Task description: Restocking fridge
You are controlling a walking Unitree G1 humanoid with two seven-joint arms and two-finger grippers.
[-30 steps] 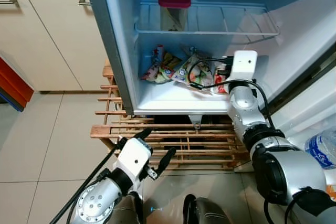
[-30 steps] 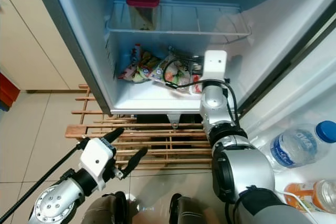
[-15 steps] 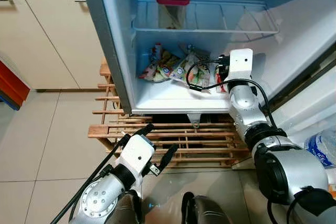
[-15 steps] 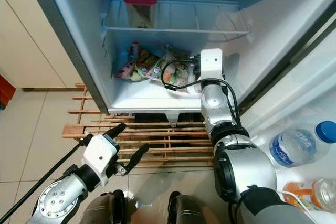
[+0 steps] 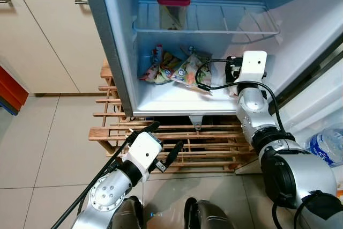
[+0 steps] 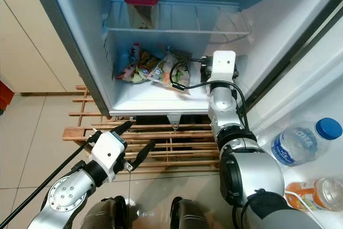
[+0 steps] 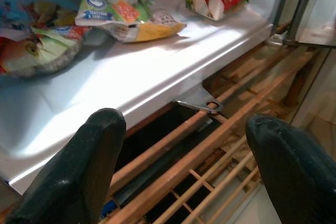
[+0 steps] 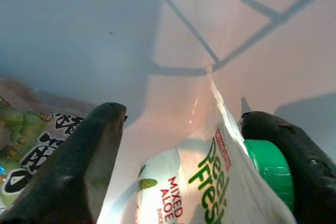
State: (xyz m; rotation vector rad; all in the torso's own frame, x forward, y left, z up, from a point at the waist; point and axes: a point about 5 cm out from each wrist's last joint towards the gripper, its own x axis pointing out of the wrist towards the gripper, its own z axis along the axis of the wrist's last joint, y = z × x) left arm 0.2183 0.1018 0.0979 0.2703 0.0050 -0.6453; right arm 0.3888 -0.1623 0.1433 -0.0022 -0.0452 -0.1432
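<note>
Placement step in hand: right gripper [image 8: 178, 145] is inside the fridge [image 5: 115, 52] at the bottom shelf, jaws spread wide around a green-capped drink pouch [image 8: 210, 182]; no grip is visible, so likely released. Snack packets [image 5: 171, 69] lie at its 9 o'clock. Left gripper [image 7: 184, 145] hangs open, empty, below the shelf. Next: straight withdrawal, clearing the pouch.

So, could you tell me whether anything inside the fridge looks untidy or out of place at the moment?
Mostly the bottom shelf: the snack packets lie in a loose, overlapping heap instead of a row. The right gripper is open around a pouch with a green cap. The red-lidded container sits upright on the wire shelf.
</note>
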